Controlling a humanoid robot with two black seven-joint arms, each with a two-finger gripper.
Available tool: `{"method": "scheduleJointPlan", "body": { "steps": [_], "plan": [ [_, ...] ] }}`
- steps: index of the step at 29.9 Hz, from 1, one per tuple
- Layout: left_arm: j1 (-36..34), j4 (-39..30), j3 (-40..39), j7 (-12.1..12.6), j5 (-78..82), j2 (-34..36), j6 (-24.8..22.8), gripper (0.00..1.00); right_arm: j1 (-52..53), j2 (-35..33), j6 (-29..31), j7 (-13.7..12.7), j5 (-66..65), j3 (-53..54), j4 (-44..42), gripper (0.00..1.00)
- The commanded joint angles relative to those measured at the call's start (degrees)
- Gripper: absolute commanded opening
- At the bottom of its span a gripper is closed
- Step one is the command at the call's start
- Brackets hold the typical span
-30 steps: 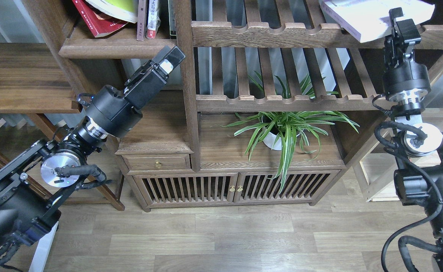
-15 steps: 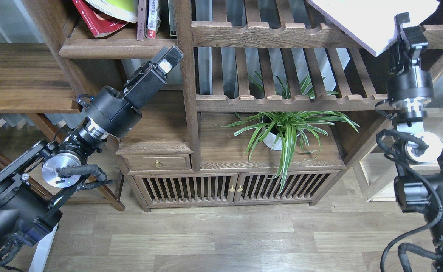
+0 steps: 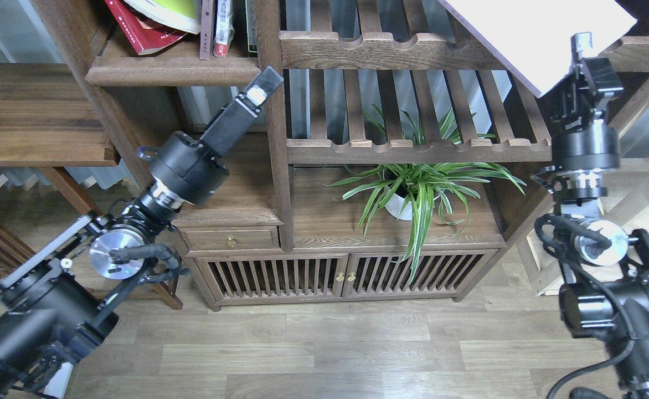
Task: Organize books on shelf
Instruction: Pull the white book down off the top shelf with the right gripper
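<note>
The dark red book and the yellow-green book lean together at the top left, on the dark plank shelf with its rounded front edge. My right gripper is shut on the lower corner of the thick white book and holds it tilted at the top right, above the slatted rack. My left gripper points up and right under the shelf, by the upright post; it looks shut and holds nothing.
Thin books with pinkish and red-white spines stand beside the leaning books. Slatted racks fill the middle. A potted spider plant sits below them. A brass-knobbed drawer is under my left arm.
My right gripper has lifted and tilted the white book further and shifted slightly left. My left arm has moved to the right and its gripper now reaches closer to the post.
</note>
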Motion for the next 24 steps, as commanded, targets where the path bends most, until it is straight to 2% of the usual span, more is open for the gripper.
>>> {"method": "scheduleJointPlan", "body": {
  "steps": [1, 8, 12, 19, 24],
  "plan": [
    [0.0, -0.1, 0.6, 0.0, -0.1, -2.1, 0.0, 0.94, -0.8, 2.3, 0.0, 0.0, 0.0, -0.7, 2.2, 0.02],
    [0.0, 0.0, 0.9, 0.0, -4.1, -6.4, 0.0, 0.97, -0.8, 4.2, 0.0, -0.2, 0.0, -3.8, 4.0, 0.02],
    [0.0, 0.2, 1.9, 0.0, -5.1, -6.6, 0.0, 0.97, -0.8, 4.5, 0.0, -0.2, 0.0, -5.8, 4.2, 0.02],
    [0.0, 0.8, 2.5, 2.4, -8.7, -6.0, 0.0, 0.97, -0.7, 7.6, 0.0, -0.4, -0.1, -8.3, 4.4, 0.02],
    [0.0, 1.9, 1.7, 2.6, -9.2, -5.9, 0.0, 0.97, -0.7, 8.8, 0.0, -0.4, -0.1, -11.5, 4.4, 0.02]
  ]
}}
